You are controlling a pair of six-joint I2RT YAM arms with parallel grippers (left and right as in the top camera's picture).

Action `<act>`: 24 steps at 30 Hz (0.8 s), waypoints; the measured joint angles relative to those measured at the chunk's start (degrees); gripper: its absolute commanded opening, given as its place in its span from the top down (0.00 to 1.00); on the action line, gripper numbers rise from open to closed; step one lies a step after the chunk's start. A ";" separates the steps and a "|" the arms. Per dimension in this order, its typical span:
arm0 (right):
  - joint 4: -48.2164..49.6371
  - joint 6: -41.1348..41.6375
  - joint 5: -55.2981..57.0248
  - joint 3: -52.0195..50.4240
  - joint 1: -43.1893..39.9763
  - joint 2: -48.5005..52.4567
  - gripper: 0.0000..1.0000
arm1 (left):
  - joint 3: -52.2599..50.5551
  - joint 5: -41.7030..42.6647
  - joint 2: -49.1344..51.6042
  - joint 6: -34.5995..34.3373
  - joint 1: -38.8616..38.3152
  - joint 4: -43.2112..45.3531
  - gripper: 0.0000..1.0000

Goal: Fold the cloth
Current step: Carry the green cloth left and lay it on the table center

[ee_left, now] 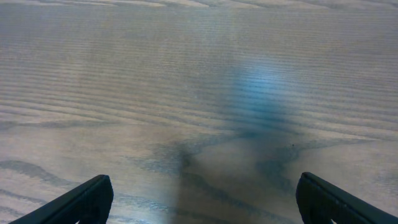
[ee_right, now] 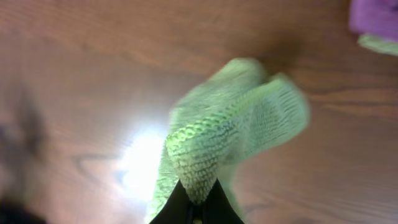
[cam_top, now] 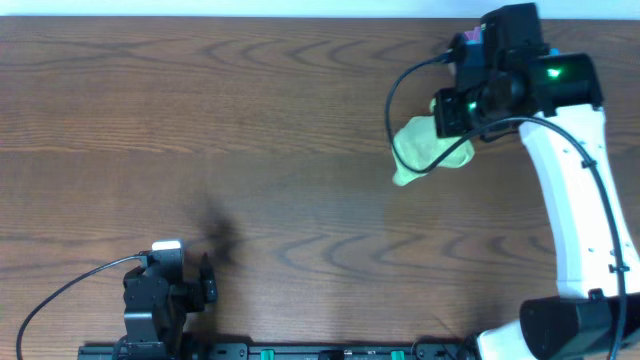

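The lime-green cloth point(cam_top: 428, 148) hangs bunched under my right arm at the table's far right. In the right wrist view the cloth point(ee_right: 233, 130) droops away from the fingers, a fold of it pinched in my right gripper point(ee_right: 198, 198), which is shut on it. My left gripper point(cam_top: 207, 290) rests near the front left edge, far from the cloth. Seen from the left wrist, the left gripper point(ee_left: 205, 199) stands wide open over bare wood with nothing between its fingers.
A purple cloth point(ee_right: 375, 17) with a strip of green below it lies at the top right of the right wrist view. A black cable point(cam_top: 400, 90) loops left of the right wrist. The arm bases stand along the front edge.
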 measured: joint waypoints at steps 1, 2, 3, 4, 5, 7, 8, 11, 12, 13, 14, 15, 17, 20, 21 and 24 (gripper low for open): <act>-0.61 -0.20 -0.28 0.00 1.09 0.00 0.99 | 0.00 0.00 0.00 0.00 0.00 -0.02 0.05; -1.09 -0.42 -0.55 0.00 2.73 0.00 0.99 | 0.00 0.00 0.00 0.00 0.00 0.00 0.05; -1.05 -0.46 -0.79 0.00 4.17 0.00 0.99 | 0.00 0.00 0.00 0.00 0.00 0.00 0.05; -0.70 -0.57 -0.96 0.00 6.25 0.00 0.99 | 0.00 0.00 0.00 0.00 0.00 0.00 0.05; 0.04 -0.57 -1.16 0.00 8.74 0.00 0.99 | 0.00 0.00 0.00 0.00 0.00 0.00 0.05; 2.36 -0.37 -1.33 0.00 13.22 0.00 0.98 | 0.00 0.00 0.00 0.00 0.00 -0.02 0.05; 3.96 0.04 -1.38 0.00 15.15 0.00 0.98 | 0.00 0.00 0.00 0.00 0.00 0.00 0.04; 9.33 2.03 -0.81 0.00 20.46 0.07 0.99 | 0.00 0.00 0.00 0.00 0.00 0.00 0.05; 10.54 2.69 -0.76 0.00 21.49 0.11 0.99 | 0.00 0.00 0.00 0.00 0.00 0.00 0.04; 12.13 3.54 -0.76 0.00 22.27 0.28 0.98 | 0.00 0.00 0.00 0.00 0.00 0.00 0.05; 13.00 4.07 -0.79 0.00 22.88 0.61 0.99 | 0.00 0.00 0.00 0.00 0.00 0.00 0.05; 14.01 4.48 -0.74 0.00 23.06 1.16 0.98 | 0.00 0.00 0.00 0.00 0.00 0.00 0.05; 15.61 4.98 -0.50 0.00 23.12 2.99 0.98 | 0.00 0.00 0.00 0.00 0.00 -0.02 0.05; 19.21 5.35 -0.04 0.13 23.12 8.33 0.98 | 0.00 0.00 0.00 0.02 0.00 0.00 0.05; 20.81 5.38 0.13 0.15 23.10 11.15 0.98 | 0.00 0.00 0.00 0.00 0.00 0.00 0.05; 23.89 5.35 1.66 0.22 22.56 18.88 0.98 | 0.00 0.00 0.00 0.02 0.00 -0.02 0.05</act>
